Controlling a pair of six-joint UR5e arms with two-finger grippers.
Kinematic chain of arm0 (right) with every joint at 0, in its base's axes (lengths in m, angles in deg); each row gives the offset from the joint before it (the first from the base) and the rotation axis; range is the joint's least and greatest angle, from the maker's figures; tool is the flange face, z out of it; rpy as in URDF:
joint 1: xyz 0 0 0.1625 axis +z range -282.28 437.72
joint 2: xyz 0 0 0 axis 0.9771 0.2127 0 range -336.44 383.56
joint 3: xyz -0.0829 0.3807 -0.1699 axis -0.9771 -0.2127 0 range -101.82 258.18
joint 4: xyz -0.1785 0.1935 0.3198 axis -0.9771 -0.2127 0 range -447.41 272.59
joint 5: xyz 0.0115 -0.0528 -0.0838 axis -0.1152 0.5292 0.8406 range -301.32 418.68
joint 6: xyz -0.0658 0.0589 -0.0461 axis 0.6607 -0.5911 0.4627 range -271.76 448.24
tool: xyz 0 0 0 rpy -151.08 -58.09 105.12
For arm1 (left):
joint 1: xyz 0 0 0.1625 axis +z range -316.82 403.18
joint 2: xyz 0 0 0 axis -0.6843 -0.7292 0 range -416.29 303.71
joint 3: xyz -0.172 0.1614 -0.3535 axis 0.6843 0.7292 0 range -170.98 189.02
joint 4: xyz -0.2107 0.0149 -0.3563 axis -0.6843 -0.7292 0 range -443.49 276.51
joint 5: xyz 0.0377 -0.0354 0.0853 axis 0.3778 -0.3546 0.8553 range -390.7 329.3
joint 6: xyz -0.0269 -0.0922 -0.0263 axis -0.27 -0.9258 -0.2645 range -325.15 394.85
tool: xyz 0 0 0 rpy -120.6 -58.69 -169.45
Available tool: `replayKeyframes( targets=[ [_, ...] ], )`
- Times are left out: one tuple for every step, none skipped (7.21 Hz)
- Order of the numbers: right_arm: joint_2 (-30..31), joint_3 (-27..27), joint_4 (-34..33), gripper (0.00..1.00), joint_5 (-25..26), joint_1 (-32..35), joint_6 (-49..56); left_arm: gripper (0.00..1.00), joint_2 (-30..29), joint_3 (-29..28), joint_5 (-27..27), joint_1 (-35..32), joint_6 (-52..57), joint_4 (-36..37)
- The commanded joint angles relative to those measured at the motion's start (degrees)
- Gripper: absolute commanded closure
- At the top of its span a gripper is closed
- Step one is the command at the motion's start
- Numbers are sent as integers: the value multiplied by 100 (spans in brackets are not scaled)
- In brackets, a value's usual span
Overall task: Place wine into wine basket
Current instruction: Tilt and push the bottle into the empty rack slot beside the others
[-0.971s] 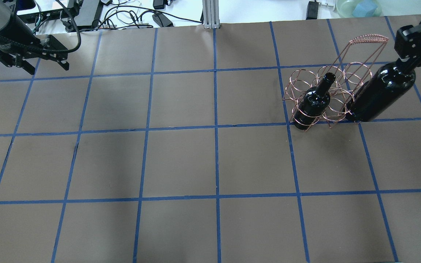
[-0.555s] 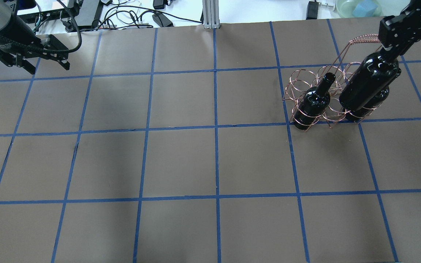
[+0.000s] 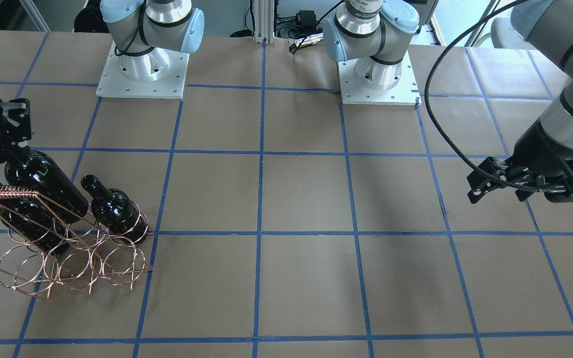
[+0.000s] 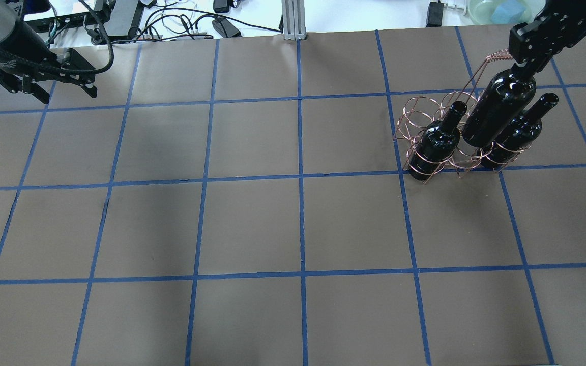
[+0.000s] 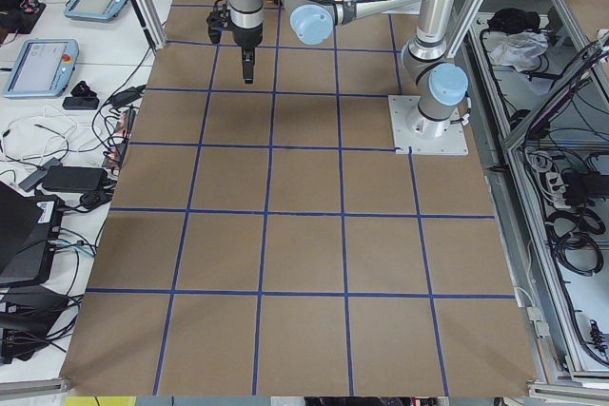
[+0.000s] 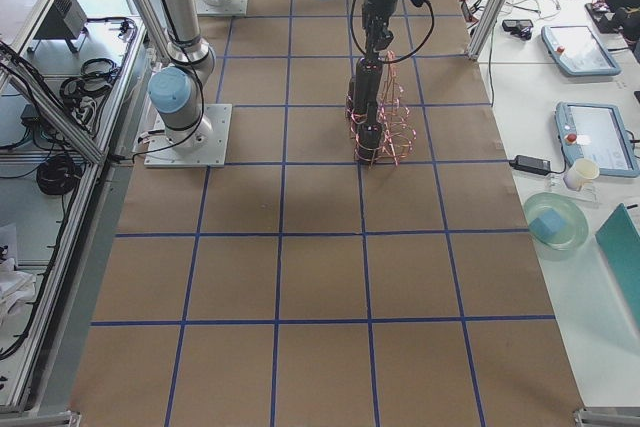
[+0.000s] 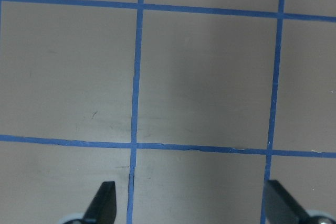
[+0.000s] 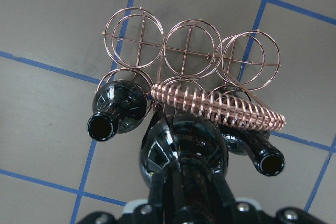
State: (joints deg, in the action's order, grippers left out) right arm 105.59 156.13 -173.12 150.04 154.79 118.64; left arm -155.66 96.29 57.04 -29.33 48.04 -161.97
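Note:
My right gripper (image 4: 527, 48) is shut on the neck of a near-black wine bottle (image 4: 499, 109) and holds it upright over the copper wire basket (image 4: 415, 114). The bottle's base hangs at the middle loop of the near row; I cannot tell whether it is inside. Two more bottles stand in the basket, one to its left (image 4: 435, 145) and one to its right (image 4: 519, 132). The right wrist view shows the held bottle (image 8: 181, 148) below the coiled handle (image 8: 226, 106), with empty loops (image 8: 189, 51) beyond. My left gripper (image 4: 68, 91) is open and empty, far left.
Cables and boxes (image 4: 120, 20) lie past the table's far edge, and a bowl (image 4: 499, 10) is at the far right. The two arm bases (image 3: 142, 69) stand at the table's robot side. The left wrist view shows only bare taped table (image 7: 199, 77).
My right gripper has carried the bottle leftward and farther back, from beside the basket to over its middle, which uncovers the right-hand seated bottle. The left arm has not moved.

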Motion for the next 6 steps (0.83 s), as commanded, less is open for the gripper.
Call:
replayKeyframes(
  targets=[
    [-169, 1, -173, 100, -74, 1, 89, 0, 14, 0, 6, 0, 0, -9],
    [-213, 1, -183, 100, -92, -8, 89, 0, -3, 0, -2, 0, 0, 0],
    [-249, 9, -192, 100, -92, -8, 89, 0, 5, 0, 6, 0, 0, 0],
    [-266, 27, -209, 100, -92, -17, 98, 0, -3, 9, -2, 0, 0, -9],
    [-258, 44, -210, 100, -57, -34, 98, 0, 5, 0, 6, 0, 9, 0],
    [-249, 53, -192, 100, -92, -34, 80, 0, -3, 0, -2, 0, 0, 0]
  ],
)
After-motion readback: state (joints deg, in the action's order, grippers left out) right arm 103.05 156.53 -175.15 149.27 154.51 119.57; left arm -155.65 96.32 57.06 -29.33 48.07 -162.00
